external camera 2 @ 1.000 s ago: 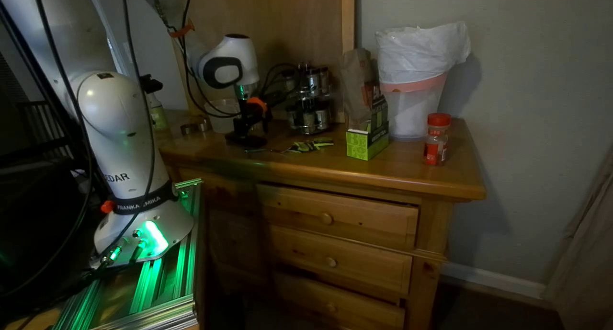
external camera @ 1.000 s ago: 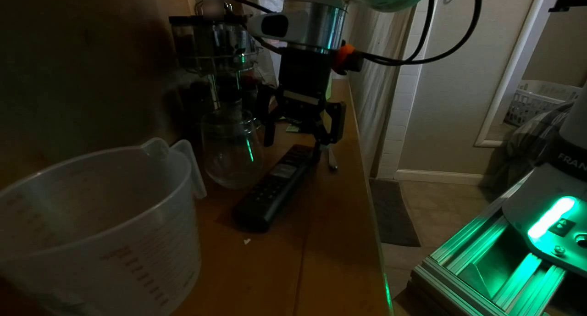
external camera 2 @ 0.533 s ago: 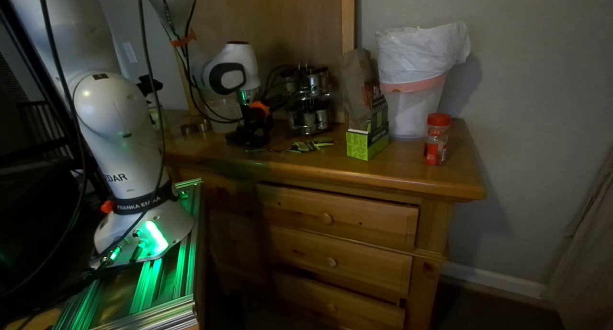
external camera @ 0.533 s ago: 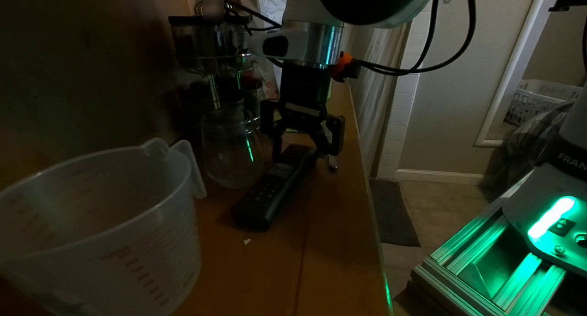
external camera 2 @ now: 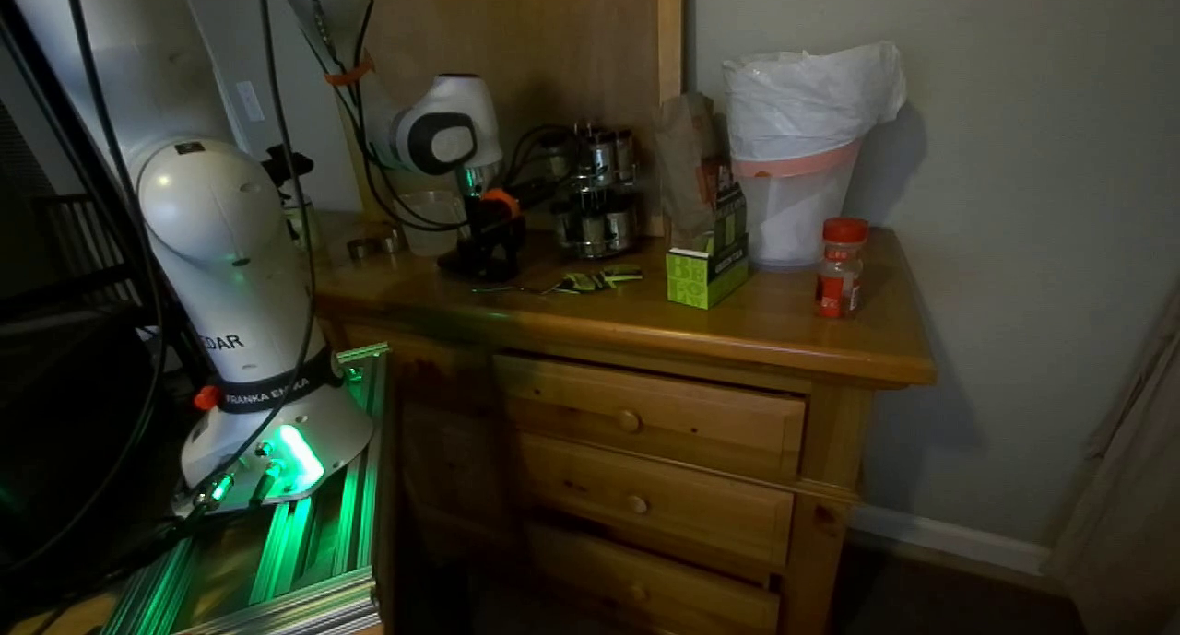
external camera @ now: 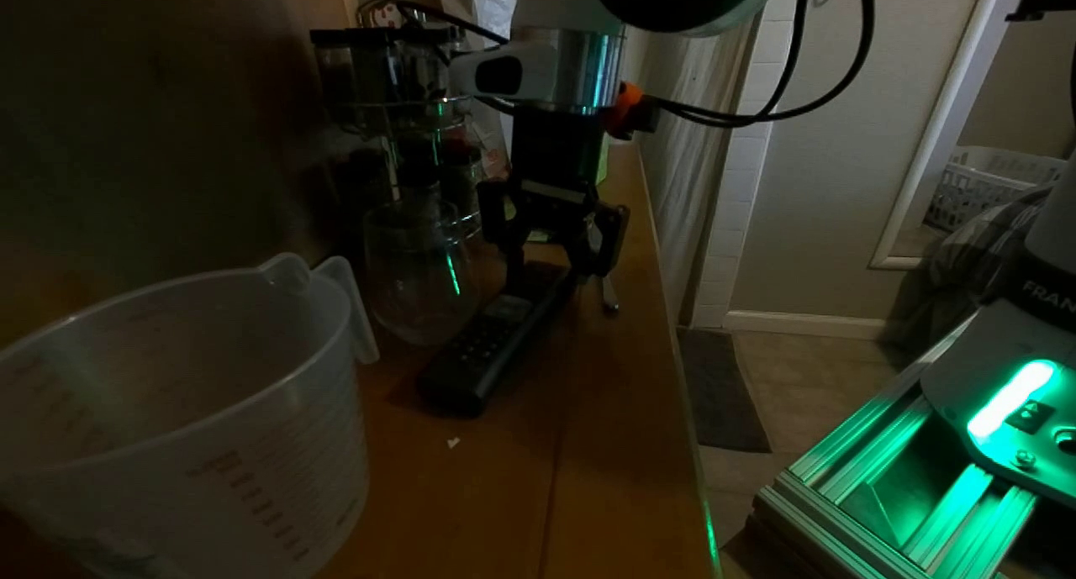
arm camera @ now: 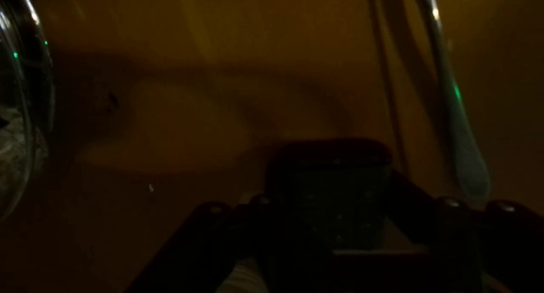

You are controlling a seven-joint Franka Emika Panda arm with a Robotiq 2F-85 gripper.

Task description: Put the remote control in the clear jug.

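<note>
The black remote control (external camera: 475, 348) lies aslant over the wooden dresser top, buttons up; whether any part is raised off the wood I cannot tell. My gripper (external camera: 546, 278) is shut on its far end, a finger against each long side. In the wrist view, the end of the remote control (arm camera: 335, 186) shows dimly between the dark fingers. The clear jug (external camera: 277, 444), whitish with red marks, stands upright in the near left of an exterior view, apart from the remote. Behind my arm, the clear jug (external camera 2: 429, 218) is partly covered in an exterior view.
A round clear glass (external camera: 420, 289) stands close beside the remote, between it and the wall side. On the opposite side lies a metal utensil (arm camera: 461, 131). A spice rack (external camera 2: 595, 193) stands farther back, and a green box (external camera 2: 708, 271) lies beyond it.
My gripper came down, its fingers closed in on the remote, and then the hand rose slightly. The remote's near end has shifted a little toward the glass. The jug has not moved.
</note>
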